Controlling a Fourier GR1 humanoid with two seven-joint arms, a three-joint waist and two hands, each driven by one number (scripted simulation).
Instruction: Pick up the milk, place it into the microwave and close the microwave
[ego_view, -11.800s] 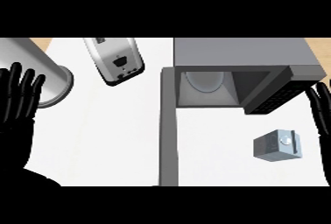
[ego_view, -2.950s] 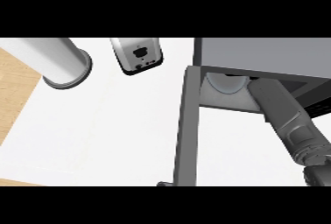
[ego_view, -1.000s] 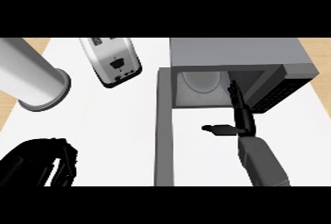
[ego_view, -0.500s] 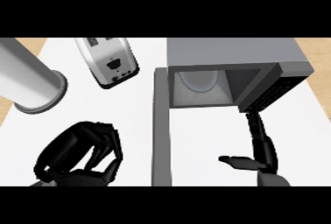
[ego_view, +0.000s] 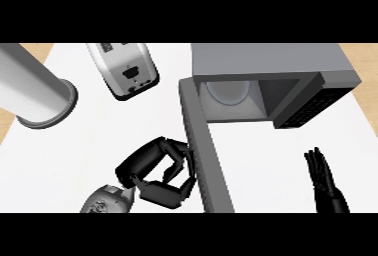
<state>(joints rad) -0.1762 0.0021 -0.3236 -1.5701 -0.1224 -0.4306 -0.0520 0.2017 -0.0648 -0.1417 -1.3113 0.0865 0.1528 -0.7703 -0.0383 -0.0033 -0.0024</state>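
The white counter (ego_view: 266, 165) fills most of the view. The grey microwave (ego_view: 258, 57) sits at about 1 o'clock, with its mouth facing 6 o'clock. Inside it only a pale round disc (ego_view: 227, 92) shows. Its door (ego_view: 207, 160) hangs open, seen edge-on as a long grey slab running from the left corner of the box down towards 6 o'clock.

A fat grey cylinder (ego_view: 29, 85) lies at 10 o'clock and a toaster (ego_view: 125, 70) at 11.

Compared with half a second back, the left hand (ego_view: 151, 167) has slid towards 3 o'clock. It is now right up against the outer face of the door at about 7 o'clock. Its fingers are curled in with nothing visible inside them. The right hand (ego_view: 323, 177) has drifted further out to 4 o'clock. It is seen edge-on, with straight fingers together pointing at 12, well apart from the microwave and holding nothing.

The milk doesn't show anywhere on the counter or in the visible part of the oven. So there's no telling where it is, which way it points or how its long axis lies.
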